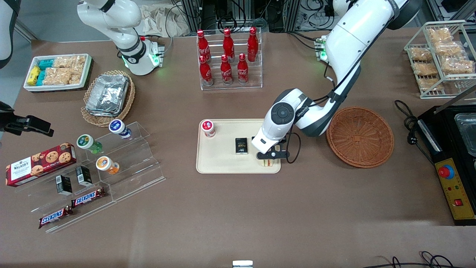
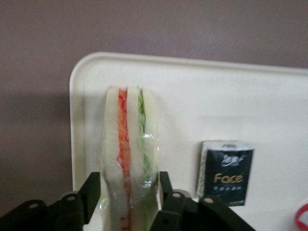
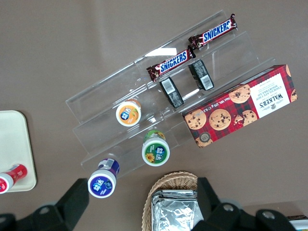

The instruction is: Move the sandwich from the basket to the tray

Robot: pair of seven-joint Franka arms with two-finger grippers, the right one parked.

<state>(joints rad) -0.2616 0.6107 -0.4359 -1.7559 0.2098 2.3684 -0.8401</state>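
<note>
One sandwich [image 2: 130, 144] on edge on tray [image 2: 202, 91], at corner nearest basket [image 1: 360, 136], beside black Face packet [image 2: 226, 172]; filling edge up, long axis along tray's short side. Gripper [image 2: 130, 192] clamped on sandwich.

The gripper [image 1: 270, 155] hangs over the tray [image 1: 219, 163], at its corner nearest the front camera and toward the working arm's end. Between its fingers [image 2: 166, 192] stands the sandwich [image 2: 131, 144], on edge on the tray (touching both fingers). Just beside the gripper, toward the parked arm, a small packet [image 1: 241, 145] lies on the tray. The basket [image 1: 360, 136] sits near the gripper, toward the working arm's end.
</note>
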